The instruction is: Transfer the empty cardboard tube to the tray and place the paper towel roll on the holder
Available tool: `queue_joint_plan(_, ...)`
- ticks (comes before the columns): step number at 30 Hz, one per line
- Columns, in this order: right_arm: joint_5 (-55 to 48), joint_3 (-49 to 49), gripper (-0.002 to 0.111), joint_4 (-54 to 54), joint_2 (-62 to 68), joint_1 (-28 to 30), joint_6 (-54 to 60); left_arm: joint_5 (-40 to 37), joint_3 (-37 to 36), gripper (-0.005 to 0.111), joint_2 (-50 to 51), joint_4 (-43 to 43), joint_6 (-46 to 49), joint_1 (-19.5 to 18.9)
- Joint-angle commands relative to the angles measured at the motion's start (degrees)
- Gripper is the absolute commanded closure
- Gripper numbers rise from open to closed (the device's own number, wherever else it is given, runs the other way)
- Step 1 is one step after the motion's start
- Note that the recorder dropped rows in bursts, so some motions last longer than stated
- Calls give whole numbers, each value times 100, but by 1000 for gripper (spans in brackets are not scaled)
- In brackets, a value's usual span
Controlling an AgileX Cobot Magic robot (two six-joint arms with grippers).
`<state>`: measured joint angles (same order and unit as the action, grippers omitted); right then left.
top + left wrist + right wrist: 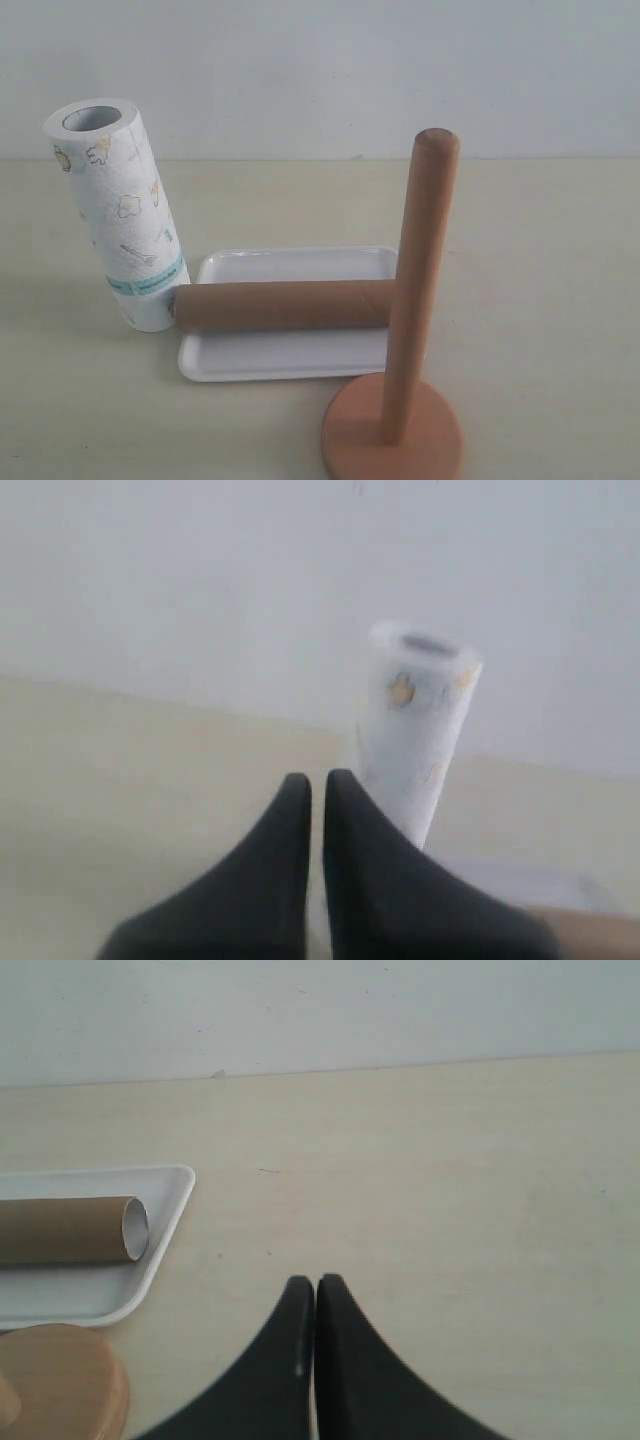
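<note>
My left fingers (pixel 295 805) are pressed together, tip to tip, with nothing between them. The towel roll (pixel 125 210) stands on end on the counter (pixel 560 300) just ahead of those tips, and from the outside camera it looks tilted. That worries me most: a thick roll needs a wide opening, and if I go in before I have spread the fingers, one tip could clip the soft paper and tip the roll over.

Its foot sits right against the near end of the tube (pixel 285 305); I can't tell whether they touch. The tube already lies lengthwise in the tray (pixel 300 352), which I take as that half done. But the tube is round and the rim is shallow, so I reckon a falling or dragged roll could push it out again.

The holder (pixel 420 290) stands upright on the near side of the tray, close beside my right fingers (pixel 300 1305) on their inner side. These are closed and empty too. The post is tall, so I'd need to lift the roll well clear. If the core comes down off-centre, the paper could catch on the post's rounded top and rock the stand. I'd keep the right fingers out of that path.
</note>
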<state>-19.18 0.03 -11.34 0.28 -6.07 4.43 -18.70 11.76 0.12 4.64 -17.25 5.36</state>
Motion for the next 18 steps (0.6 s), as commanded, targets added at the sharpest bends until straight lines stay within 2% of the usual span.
queue_joint_plan(1,6,-3,108,22,-28,31,41,-165,883,103,-12,-40,34,-14)
queue_joint_plan(7,6,-3,108,22,-28,31,41,546,1209,103,-12,-76,34,-14)
queue_joint_plan(11,6,-3,108,22,-28,31,41,1785,1187,103,-12,-88,-4,-14)
queue_joint_plan(13,6,-3,108,22,-28,31,41,2843,1187,103,-12,-54,51,-14)
queue_joint_plan(16,6,-3,108,22,-28,31,41,4271,1202,103,614,-44,676,-14)
queue_joint_plan(18,6,-3,108,22,-28,31,41,4550,1270,103,1158,-99,1047,-14)
